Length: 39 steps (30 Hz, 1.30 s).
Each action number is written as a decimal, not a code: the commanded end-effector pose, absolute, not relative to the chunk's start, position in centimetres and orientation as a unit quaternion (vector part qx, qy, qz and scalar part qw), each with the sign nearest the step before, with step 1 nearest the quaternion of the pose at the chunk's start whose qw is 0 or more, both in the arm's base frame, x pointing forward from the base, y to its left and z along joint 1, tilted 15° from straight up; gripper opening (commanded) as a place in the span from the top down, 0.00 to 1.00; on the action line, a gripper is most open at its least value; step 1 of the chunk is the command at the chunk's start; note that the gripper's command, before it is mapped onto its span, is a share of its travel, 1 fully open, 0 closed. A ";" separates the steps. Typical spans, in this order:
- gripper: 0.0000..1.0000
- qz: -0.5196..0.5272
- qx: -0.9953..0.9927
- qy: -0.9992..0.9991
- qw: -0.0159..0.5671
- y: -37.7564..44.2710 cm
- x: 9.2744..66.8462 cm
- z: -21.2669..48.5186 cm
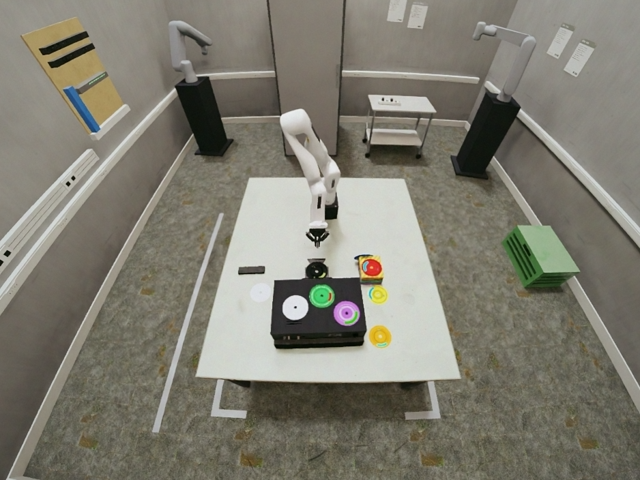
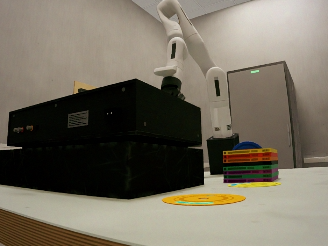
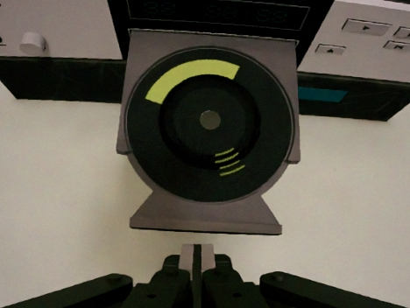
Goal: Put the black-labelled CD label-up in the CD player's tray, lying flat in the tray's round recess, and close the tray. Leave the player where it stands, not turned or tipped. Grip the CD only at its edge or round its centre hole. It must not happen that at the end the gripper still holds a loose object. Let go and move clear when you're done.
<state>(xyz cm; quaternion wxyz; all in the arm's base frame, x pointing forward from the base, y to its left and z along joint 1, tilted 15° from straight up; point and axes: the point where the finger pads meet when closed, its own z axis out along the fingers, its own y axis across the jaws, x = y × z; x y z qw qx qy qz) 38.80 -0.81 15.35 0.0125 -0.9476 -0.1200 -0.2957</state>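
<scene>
The black-labelled CD point(image 3: 208, 123), with a yellow-green arc and small stripes, lies label-up and flat in the round recess of the grey tray point(image 3: 206, 131). The tray stands pulled out from the front of the black CD player point(image 1: 317, 312). The CD also shows in the top view point(image 1: 316, 268). My gripper point(image 3: 198, 265) point(image 1: 316, 238) is shut and empty. It hovers just off the tray's front lip, on the arm side, pointing down toward the table. In the exterior view the player hides the tray, and only the gripper's wrist point(image 2: 172, 86) shows above it.
White point(image 1: 295, 308), green point(image 1: 321, 296) and purple point(image 1: 346, 313) CDs lie on the player's top. A white CD point(image 1: 260, 292), two yellow CDs point(image 1: 377, 294) point(image 1: 379, 336), a stack of coloured cases with a red CD point(image 1: 371, 268) and a black remote point(image 1: 251, 269) lie around it.
</scene>
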 end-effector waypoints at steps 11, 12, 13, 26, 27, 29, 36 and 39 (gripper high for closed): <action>0.90 -0.297 -0.949 -0.100 0.028 -1.5 38.5 14.9; 0.90 -0.297 -0.949 -0.099 0.029 -1.5 38.5 14.9; 0.90 -0.297 -0.949 -0.098 0.030 -1.5 38.5 14.9; 0.90 -0.298 -0.949 -0.091 0.036 -1.7 38.4 14.8; 0.90 -0.298 -0.949 -0.091 0.036 -1.7 38.4 14.8; 0.90 -0.299 -0.949 -0.091 0.037 -1.7 38.4 14.8; 0.90 -0.299 -0.949 -0.090 0.037 -1.7 38.4 14.8; 0.90 -0.299 -0.949 -0.090 0.037 -1.7 38.4 14.8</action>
